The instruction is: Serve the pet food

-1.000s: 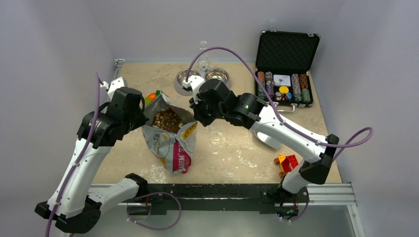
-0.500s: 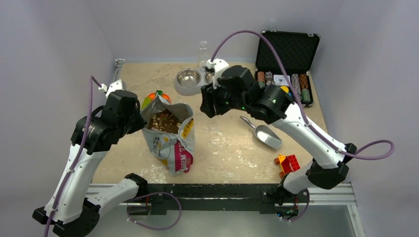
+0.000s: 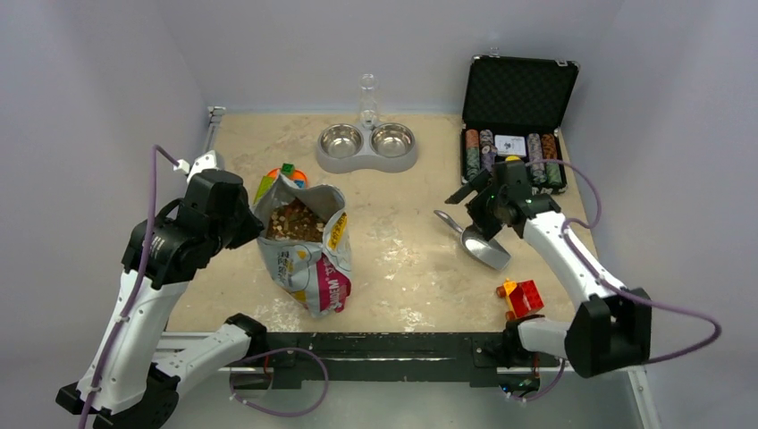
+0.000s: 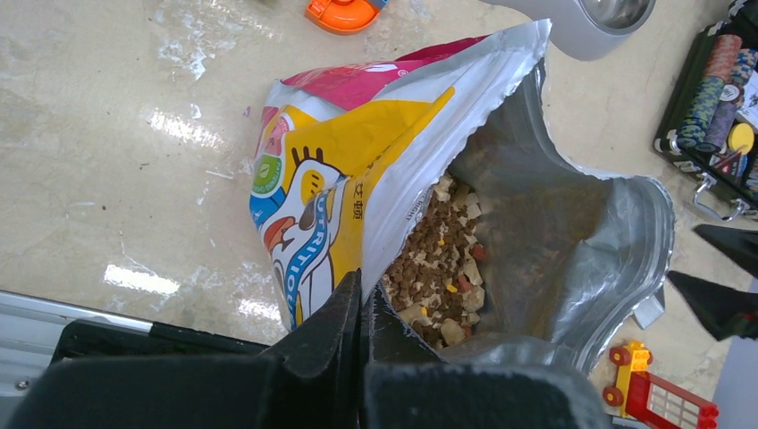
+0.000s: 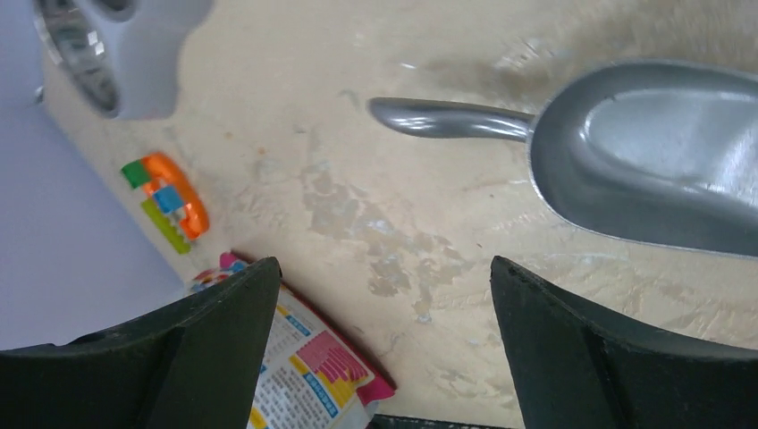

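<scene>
The right pincer [image 5: 383, 268] has left the bag [image 4: 357, 170] by the table's [image 3: 402, 268] left edge and hangs spread above the scoop [image 5: 644, 170] (scooping seems next), while the left pincer [image 4: 362, 304] clamps the bag's rim, pet food [image 4: 438, 268] inside.

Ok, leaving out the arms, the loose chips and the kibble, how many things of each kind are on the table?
Bag: 1
Scoop: 1
Bowls: 2
Bottle: 1
Case: 1
Toys: 2
Total: 8
</scene>
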